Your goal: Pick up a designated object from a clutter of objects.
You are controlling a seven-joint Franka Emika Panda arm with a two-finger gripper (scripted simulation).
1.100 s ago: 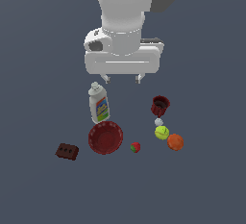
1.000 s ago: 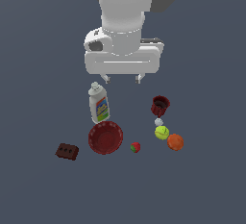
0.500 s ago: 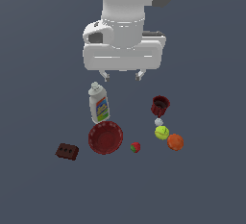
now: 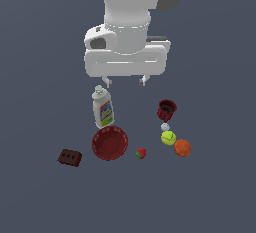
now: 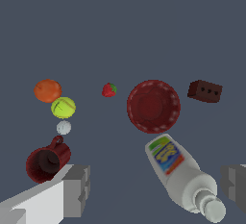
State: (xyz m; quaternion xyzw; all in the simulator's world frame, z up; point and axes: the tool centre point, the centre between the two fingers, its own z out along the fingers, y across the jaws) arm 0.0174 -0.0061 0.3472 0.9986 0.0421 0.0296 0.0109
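The designated object, a small dark red-brown brick (image 4: pixel 70 157) with a row of round holes, lies at the exterior view's lower left, apart from the rest; it also shows in the wrist view (image 5: pixel 205 91). My gripper (image 4: pixel 125 82) hangs open and empty high above the clutter, over the white bottle (image 4: pixel 103 108) and far from the brick. In the wrist view its fingers (image 5: pixel 77 189) flank the bottle (image 5: pixel 182 175). The red bowl (image 4: pixel 109 143) lies between bottle and brick.
A dark red cup (image 4: pixel 166 110) stands at the exterior view's right. Below it lie a white ball (image 4: pixel 165 127), a yellow-green ball (image 4: pixel 168 138) and an orange ball (image 4: pixel 182 148). A strawberry (image 4: pixel 141 153) lies beside the bowl.
The arm has turned and shifted slightly towards the exterior view's left, with the gripper still open. None of the objects has moved.
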